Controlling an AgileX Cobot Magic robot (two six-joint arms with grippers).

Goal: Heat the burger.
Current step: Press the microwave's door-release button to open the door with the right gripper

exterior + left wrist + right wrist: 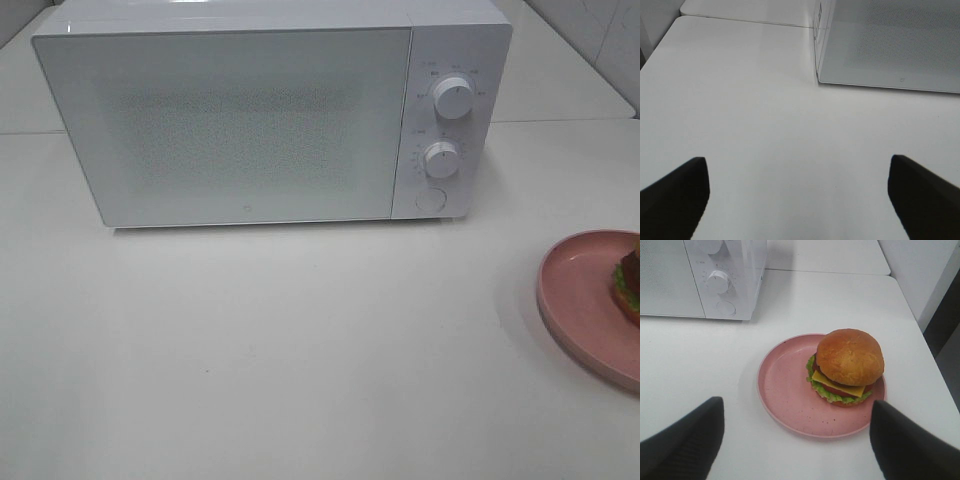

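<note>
The burger (pixel 849 367) sat on a pink plate (pixel 785 390) at the right edge of the overhead frame, mid-height. The border cut it off there, w/ only a sliver of lettuce and filling showing. The right gripper (pixel 797 405) hung just short of the plate, its fingers (pixel 685 440) spread wide apart and holding nothing. In its wrist cam the burger lay ahead of it, within the span btwn the two dark fingers but nearer one of them, touching neither. Bun on top, w/ cheese, lettuce and red filling beneath, the burger took the half of the plate farther from the microwave (pixel 250 120). The microwave stood across the upper part of the overhead frame, door shut, w/ an upper knob (pixel 454 98), a lower knob (pixel 440 158) and a round button (pixel 430 199) down its right-hand panel. The left gripper (pixel 797 165) was likewise spread wide and empty, over bare white table (pixel 300 380) near the microwave's front corner, well apart from the burger.
</note>
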